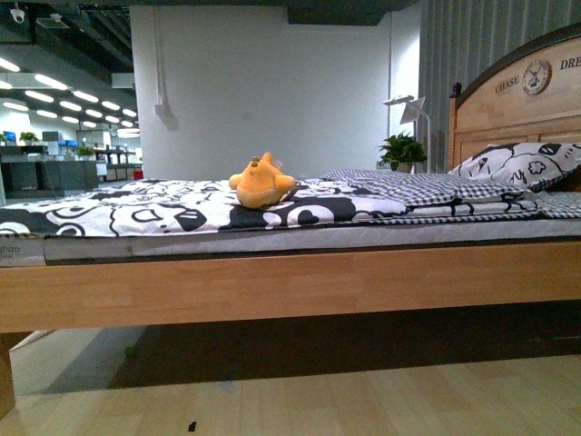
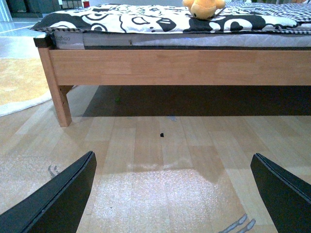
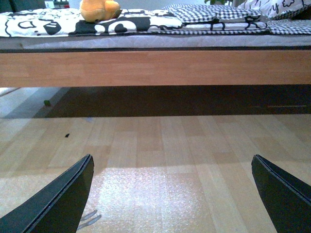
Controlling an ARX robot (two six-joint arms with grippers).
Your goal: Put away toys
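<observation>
Left gripper (image 2: 172,155) and right gripper (image 3: 172,156) gape wide, empty, with the soft orange-yellow plush toy (image 1: 261,182) at 12 o'clock atop the pale wooden bed (image 1: 272,286), so a low reach risks striking wood.

The wood floor (image 2: 160,160) before the bed (image 1: 272,238) was open, with lots of room low down. The bed's long side board (image 1: 290,282) stood right across the way. Above the black-and-white cover (image 1: 136,213), the air was free over the orange plush toy (image 1: 261,182). A folded checked blanket (image 1: 418,188) lay near on its right, and a pillow (image 1: 522,165) farther along.
</observation>
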